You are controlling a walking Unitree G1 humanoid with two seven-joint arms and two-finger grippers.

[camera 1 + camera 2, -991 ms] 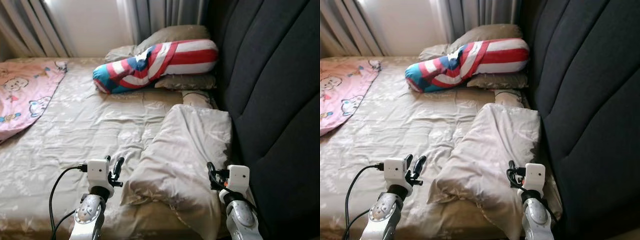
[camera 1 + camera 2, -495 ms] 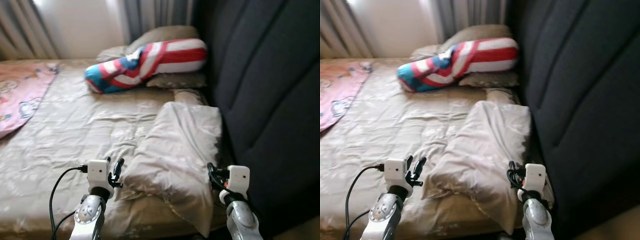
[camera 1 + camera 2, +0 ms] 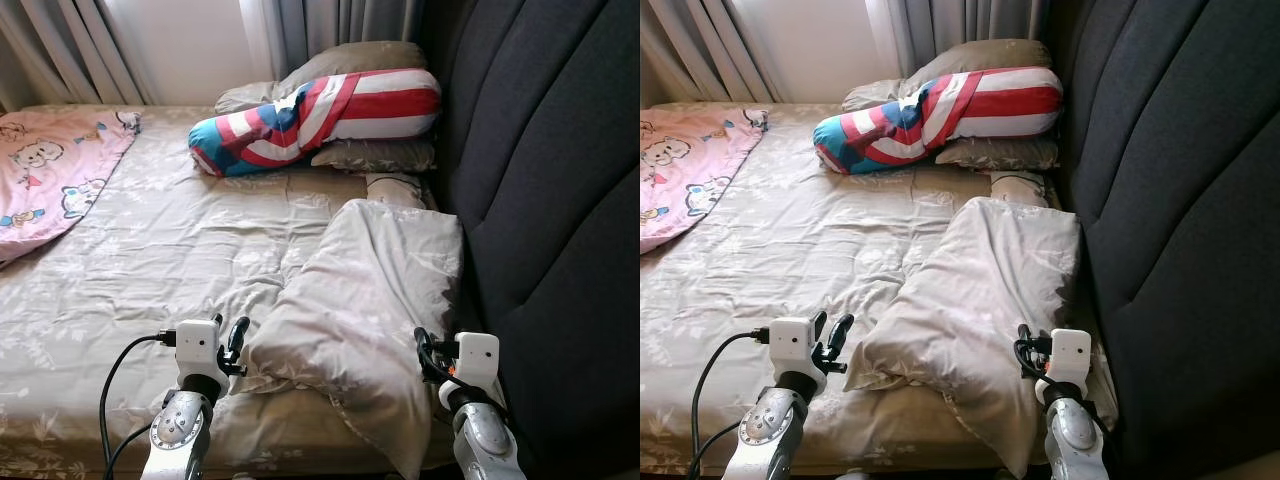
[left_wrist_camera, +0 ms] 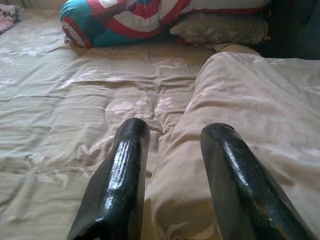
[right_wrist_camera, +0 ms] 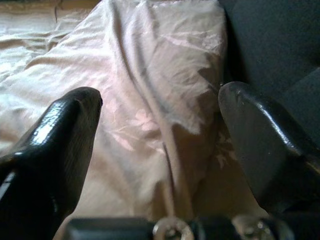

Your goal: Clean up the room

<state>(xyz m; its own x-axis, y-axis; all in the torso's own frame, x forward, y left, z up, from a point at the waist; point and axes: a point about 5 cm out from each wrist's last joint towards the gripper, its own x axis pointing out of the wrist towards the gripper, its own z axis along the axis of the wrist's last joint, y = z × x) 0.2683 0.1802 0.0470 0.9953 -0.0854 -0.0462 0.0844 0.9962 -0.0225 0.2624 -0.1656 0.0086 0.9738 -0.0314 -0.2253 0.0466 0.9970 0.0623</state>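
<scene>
Beige pillow (image 3: 370, 290): floral-print satin case, wrinkled, lying flat and askew on bed sheet (image 3: 160, 260), long side against dark headboard (image 3: 550, 200), near corner hanging past bed edge. Striped bolster (image 3: 315, 120): red, white, blue, teal, star pattern at one end; lying tilted across two stacked beige pillows (image 3: 370, 155) at far end of headboard. Pink cartoon blanket (image 3: 50, 170): spread flat, well apart from headboard, across sheet.

On my bed (image 3: 150, 260) I count: beige pillows 4, nearest one (image 3: 370, 290) | striped bolster 1 (image 3: 320, 115) | pink blanket 1 (image 3: 50, 165) | my grippers 2: left (image 3: 228, 340), right (image 3: 425, 350)
</scene>
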